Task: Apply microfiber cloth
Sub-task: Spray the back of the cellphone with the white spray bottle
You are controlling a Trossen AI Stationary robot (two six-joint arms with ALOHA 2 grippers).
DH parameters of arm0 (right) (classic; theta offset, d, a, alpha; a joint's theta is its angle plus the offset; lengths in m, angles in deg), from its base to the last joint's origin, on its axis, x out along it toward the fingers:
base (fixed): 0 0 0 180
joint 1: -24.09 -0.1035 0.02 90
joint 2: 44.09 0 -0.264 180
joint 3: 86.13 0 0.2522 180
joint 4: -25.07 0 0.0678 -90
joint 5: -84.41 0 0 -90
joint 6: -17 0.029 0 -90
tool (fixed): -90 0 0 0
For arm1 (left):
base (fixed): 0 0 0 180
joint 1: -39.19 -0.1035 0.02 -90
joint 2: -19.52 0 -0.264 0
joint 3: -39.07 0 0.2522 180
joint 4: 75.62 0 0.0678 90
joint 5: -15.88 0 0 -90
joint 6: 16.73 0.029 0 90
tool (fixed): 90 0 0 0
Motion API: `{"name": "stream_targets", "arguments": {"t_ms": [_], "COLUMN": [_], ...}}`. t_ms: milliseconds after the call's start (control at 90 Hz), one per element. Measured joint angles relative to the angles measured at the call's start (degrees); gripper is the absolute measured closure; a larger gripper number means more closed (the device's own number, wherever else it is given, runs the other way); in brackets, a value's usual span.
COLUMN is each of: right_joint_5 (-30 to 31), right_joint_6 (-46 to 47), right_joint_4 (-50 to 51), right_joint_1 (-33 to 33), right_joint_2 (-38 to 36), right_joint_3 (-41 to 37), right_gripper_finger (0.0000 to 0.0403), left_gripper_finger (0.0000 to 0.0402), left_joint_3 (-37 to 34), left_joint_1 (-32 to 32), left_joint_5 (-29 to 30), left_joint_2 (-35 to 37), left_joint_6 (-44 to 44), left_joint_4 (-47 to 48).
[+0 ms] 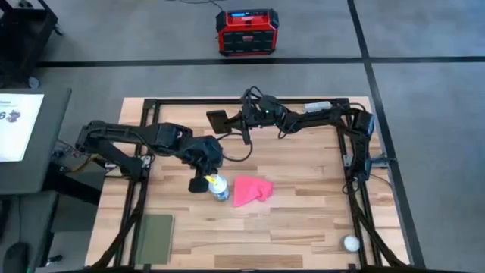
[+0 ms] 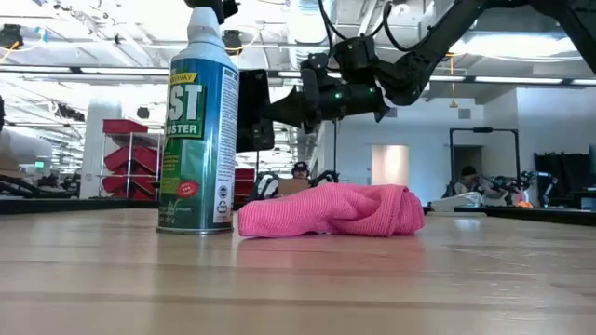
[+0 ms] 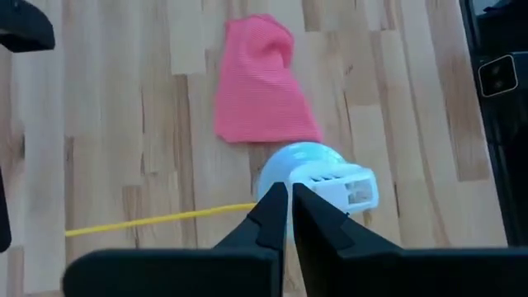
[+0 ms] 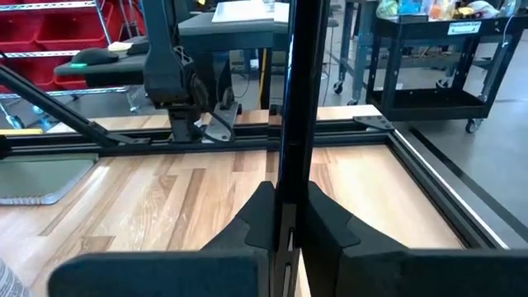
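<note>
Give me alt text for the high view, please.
A crumpled pink microfiber cloth lies mid-table beside a spray can, with the left pincer just above the can. The right pincer holds a black phone near the far edge.

light: bright, even, from overhead | glare: ceiling lights (image 2: 521,42) blown out in low view | shadows: soft (faint under the microfiber cloth (image 1: 250,191)) | blur: near table (image 2: 298,298) soft
</note>
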Motion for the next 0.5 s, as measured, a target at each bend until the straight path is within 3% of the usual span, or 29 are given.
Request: {"name": "stream_targets", "arguments": {"t_ms": [500], "right_joint_5": [0.04], "right_joint_6": [0.00], "right_joint_4": [-0.42], "right_joint_1": [-0.08], "right_joint_2": [0.00], "right_joint_3": [0.00], "right_gripper_finger": [0.0385], "left_gripper_finger": [0.0402], "left_joint_3": [-0.63], "left_joint_1": [-0.02], "left_joint_5": [0.00], "left_joint_2": [0.00], "left_joint_6": [-0.47], "left_joint_4": [-0.43]}}
